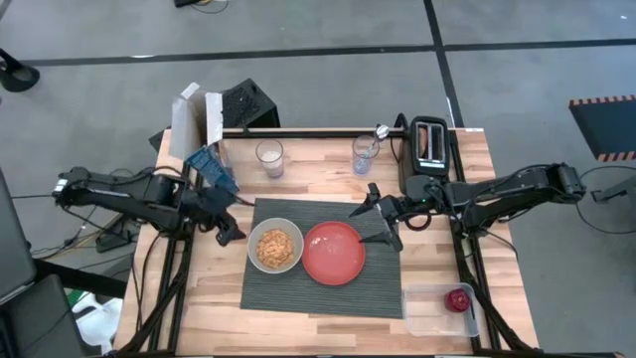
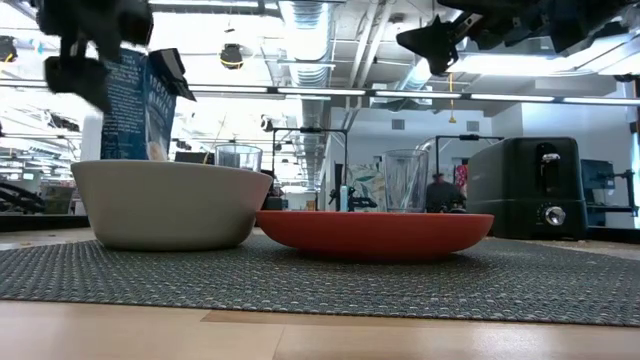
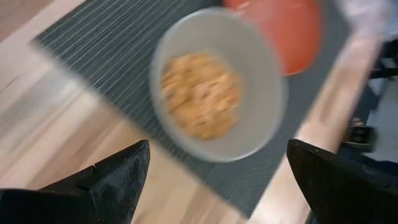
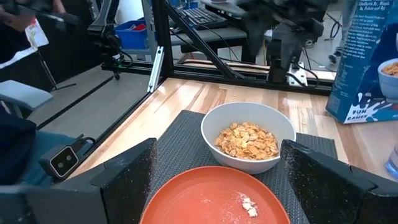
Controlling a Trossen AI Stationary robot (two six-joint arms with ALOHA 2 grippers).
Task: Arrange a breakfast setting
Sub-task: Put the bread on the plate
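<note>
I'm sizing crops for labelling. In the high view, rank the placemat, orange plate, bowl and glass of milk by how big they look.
1. placemat
2. orange plate
3. bowl, only slightly smaller than the plate
4. glass of milk

Two dark jointed arms, black cables alongside; matte black wedge-shaped gripper fingers.

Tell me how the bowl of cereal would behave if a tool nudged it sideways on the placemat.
The bowl would probably slide rather than tip: in the low view it sits wide and low. The ribbed placemat likely adds drag. A sharp push might scatter some loose cereal, though it lies below the rim.
</note>
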